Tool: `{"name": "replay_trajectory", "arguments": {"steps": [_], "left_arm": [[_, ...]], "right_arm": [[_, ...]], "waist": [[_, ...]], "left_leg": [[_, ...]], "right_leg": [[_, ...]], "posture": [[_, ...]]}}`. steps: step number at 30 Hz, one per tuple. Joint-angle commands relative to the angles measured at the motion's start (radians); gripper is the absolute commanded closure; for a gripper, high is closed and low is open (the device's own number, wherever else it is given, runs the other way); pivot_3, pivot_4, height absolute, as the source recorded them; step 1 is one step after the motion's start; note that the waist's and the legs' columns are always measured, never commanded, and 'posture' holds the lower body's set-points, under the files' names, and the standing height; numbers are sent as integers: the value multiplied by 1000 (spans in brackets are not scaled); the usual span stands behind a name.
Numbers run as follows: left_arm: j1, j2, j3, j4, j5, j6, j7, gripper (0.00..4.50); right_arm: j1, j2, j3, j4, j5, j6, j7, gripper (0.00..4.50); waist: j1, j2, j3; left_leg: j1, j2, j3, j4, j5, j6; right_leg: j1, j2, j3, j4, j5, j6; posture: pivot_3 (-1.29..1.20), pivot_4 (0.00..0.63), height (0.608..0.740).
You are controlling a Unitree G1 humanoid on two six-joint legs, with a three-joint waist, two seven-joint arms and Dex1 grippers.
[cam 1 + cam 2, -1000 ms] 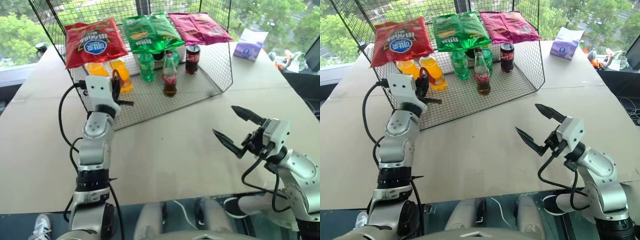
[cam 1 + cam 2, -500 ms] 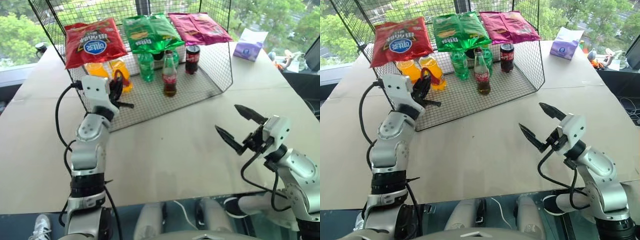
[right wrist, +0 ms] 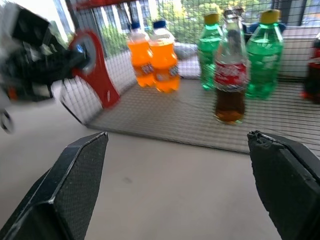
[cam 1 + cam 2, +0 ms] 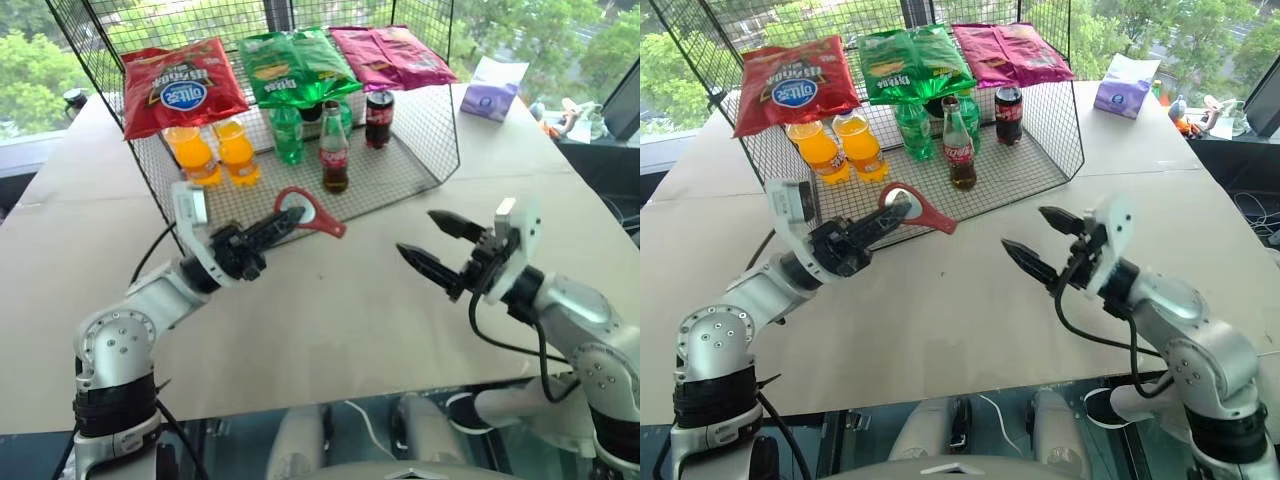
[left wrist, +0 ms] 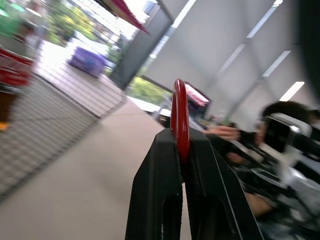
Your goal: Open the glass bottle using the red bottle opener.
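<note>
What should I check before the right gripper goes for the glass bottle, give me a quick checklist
1. Red bottle opener clamped in left gripper: ok.
2. Right gripper open and empty: ok.
3. Glass bottle upright in the wire basket: ok.
4. Cap on the bottle: cannot tell.
5. Room around the bottle: not ok, green bottles stand close behind it, cola can close beside.
6. Table between gripper and basket free of obstacles: ok.
</note>
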Motion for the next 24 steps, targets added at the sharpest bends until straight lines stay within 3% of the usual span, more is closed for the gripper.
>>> {"name": "replay_trajectory", "arguments": {"steps": [1, 6, 13, 16, 17, 24], "left_arm": [[-30, 36, -7, 15, -60, 36, -44, 4466], [-48, 56, -18, 43, -58, 52, -88, 4466], [-66, 66, -44, 53, -69, 78, -141, 4466], [-65, 70, -57, 44, -67, 88, -161, 4500], [-65, 69, -59, 43, -65, 89, -165, 4500], [-72, 69, -76, 44, -52, 83, -185, 4500]], "right_arm": [[-68, 36, -29, 43, 232, 71, -46, 0], [-121, 46, 2, 89, 374, 129, -74, 0], [-175, 65, 84, 151, 389, 185, -61, 0], [-192, 70, 95, 173, 378, 192, -55, 807], [-197, 72, 96, 179, 380, 196, -55, 1273], [-211, 64, 103, 192, 397, 236, -30, 1273]], "waist": [[-1, 0, 0], [-2, 0, 0], [-3, 0, 0], [-3, 0, 0], [-3, 0, 0], [-3, 0, 0]], "left_leg": [[0, 0, 0, 0, 0, 0], [-1, 0, 0, 0, 0, 0], [-1, 0, 1, 0, 0, 0], [-1, 0, 1, 0, 0, 0], [-1, 0, 1, 0, 0, 0], [-1, 0, 1, -1, 0, 0]], "right_leg": [[0, 1, 0, 0, 0, 0], [0, 1, 1, -1, 0, 0], [-1, 1, 1, -1, 0, 0], [-1, 1, 2, -1, 0, 0], [-1, 1, 1, -1, 0, 0], [-1, 1, 2, -1, 0, 0]], "posture": [[0, 150, 740], [0, 150, 740], [0, 150, 740], [0, 150, 740], [0, 150, 740], [0, 150, 740]]}}
